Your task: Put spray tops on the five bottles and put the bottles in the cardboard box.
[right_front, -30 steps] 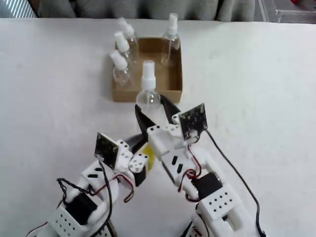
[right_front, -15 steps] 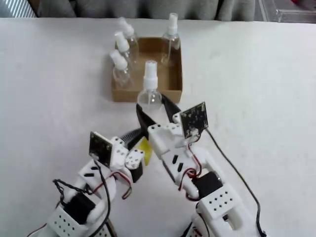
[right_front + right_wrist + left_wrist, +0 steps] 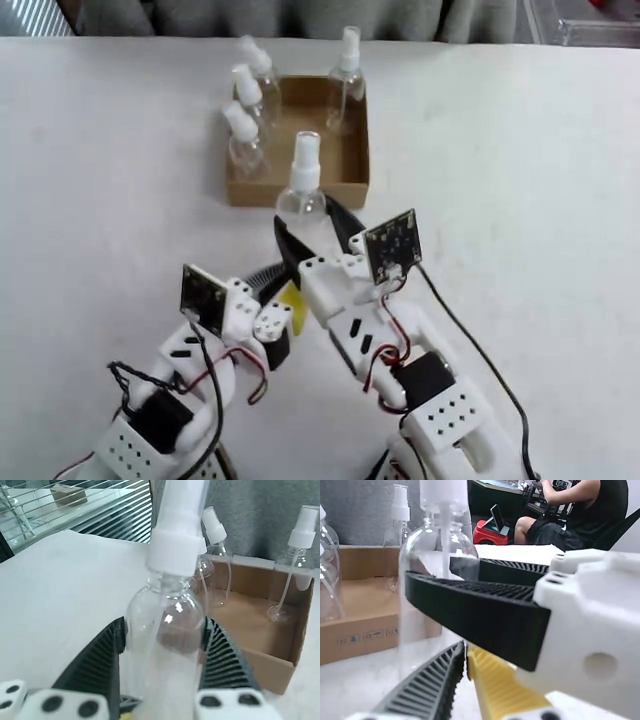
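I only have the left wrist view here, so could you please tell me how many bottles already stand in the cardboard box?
Observer: Four bottles, three along one side of the cardboard box, one in the opposite far corner.
Operator: Thank you. Is the fifth inside yet?
Observer: No, the right gripper holds the fifth bottle just short of the box's near wall.
Operator: Is its spray top on?
Observer: Yes, a whole white spray top sits on it.
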